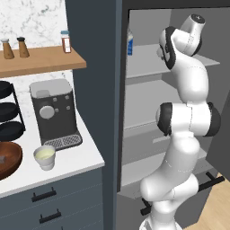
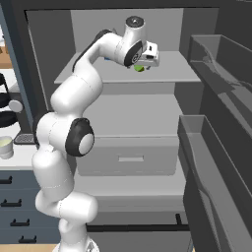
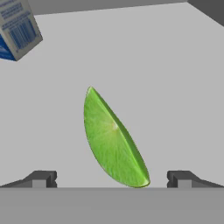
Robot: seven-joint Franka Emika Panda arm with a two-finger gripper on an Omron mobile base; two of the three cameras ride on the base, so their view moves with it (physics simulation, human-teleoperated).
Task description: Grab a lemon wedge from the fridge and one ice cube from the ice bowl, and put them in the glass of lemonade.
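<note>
End effector (image 3: 111,179) open over bright green lemon wedge (image 3: 113,141) lying flat.

The gripper (image 3: 111,179) stands wide open with the lemon wedge (image 3: 113,139) lying between its jaws, bare shelf (image 3: 175,87) on either side of each fingertip. Beyond the wedge the shelf is flat and free. A blue-and-white carton (image 3: 17,28) stands far off past the left jaw, well apart from the wedge.
</note>
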